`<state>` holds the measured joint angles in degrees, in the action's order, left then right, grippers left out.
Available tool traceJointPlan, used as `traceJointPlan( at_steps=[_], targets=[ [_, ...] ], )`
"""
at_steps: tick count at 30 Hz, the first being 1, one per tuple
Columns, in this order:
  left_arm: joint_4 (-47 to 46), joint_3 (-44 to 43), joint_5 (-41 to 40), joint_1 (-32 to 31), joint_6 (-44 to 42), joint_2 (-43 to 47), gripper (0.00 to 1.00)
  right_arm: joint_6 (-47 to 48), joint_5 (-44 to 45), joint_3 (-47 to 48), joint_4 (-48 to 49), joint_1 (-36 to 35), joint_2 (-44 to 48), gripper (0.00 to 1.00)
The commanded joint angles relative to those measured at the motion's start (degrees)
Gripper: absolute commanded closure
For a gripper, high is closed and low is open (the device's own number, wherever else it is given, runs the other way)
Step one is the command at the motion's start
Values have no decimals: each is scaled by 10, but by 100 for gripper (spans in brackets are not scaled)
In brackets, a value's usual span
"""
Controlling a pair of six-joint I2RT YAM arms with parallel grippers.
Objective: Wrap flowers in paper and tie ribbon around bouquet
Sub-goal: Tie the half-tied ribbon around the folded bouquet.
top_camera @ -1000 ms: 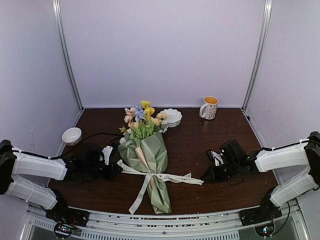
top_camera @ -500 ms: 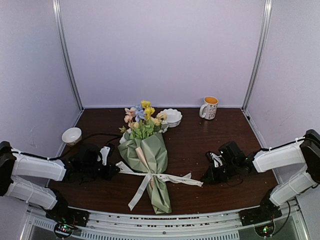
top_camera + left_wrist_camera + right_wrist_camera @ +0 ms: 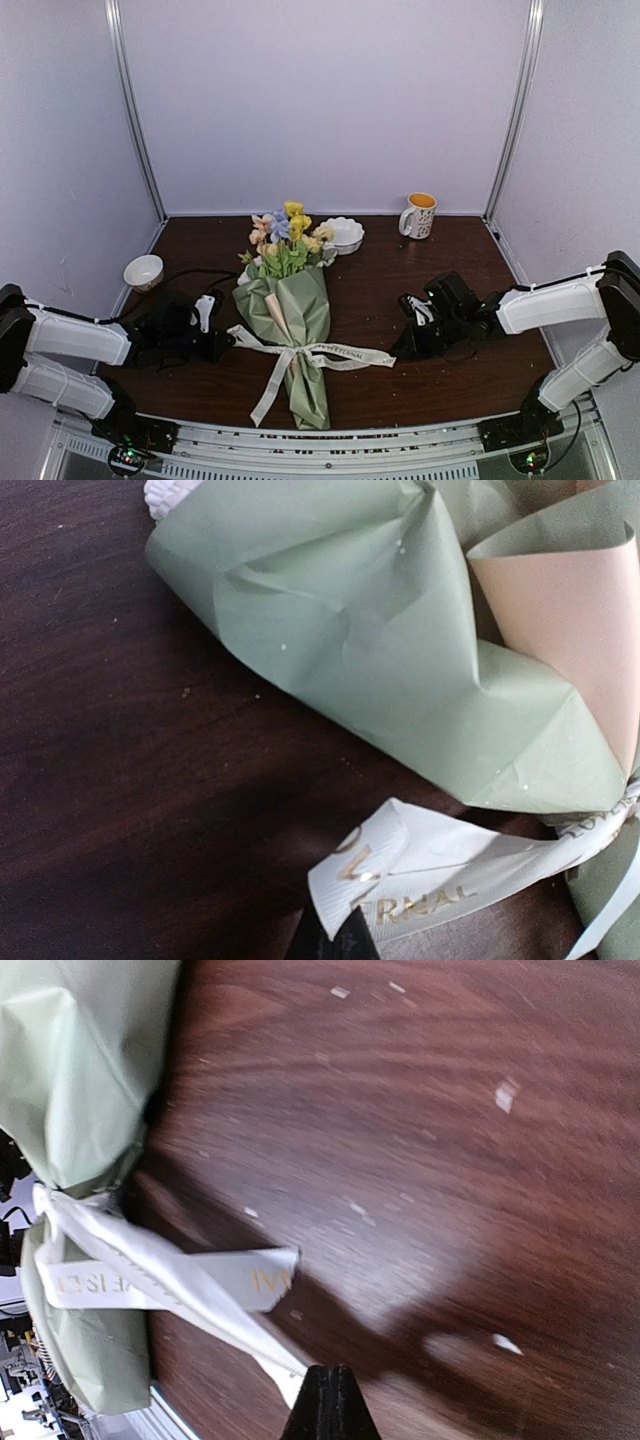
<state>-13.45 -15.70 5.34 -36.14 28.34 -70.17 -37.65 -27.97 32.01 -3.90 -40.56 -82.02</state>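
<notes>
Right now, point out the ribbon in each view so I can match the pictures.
Top external: the ribbon crosses the paper at its narrow lower part, bottom centre.
Left wrist: bottom right, a printed tail below the paper.
Right wrist: lower left, tied around the paper.
Shared landmark: the sage-green paper, top in left wrist, upper left in right wrist.

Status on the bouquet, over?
Left gripper, right gripper: jaws shut on ribbon tails. Bouquet wrapped, tied, lying flat. Nothing blocking.
</notes>
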Motion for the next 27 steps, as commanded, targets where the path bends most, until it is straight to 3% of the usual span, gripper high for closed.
traceJointPlan(
  at_steps=[1, 6, 17, 27],
  targets=[
    [-26, -1, -23, 8, 15, 1, 100, 3, 23, 33, -28, -13, -7, 100],
    [8, -20, -53, 17, 34, -11, 100, 12, 49, 7, -39, -7, -16, 100],
    [33, 33, -53, 82, 61, 32, 100, 8, 59, -68, -23, 28, -13, 100],
    [16, 31, -13, 83, 29, 25, 100, 13, 37, -38, -28, 26, -11, 100]
  ],
)
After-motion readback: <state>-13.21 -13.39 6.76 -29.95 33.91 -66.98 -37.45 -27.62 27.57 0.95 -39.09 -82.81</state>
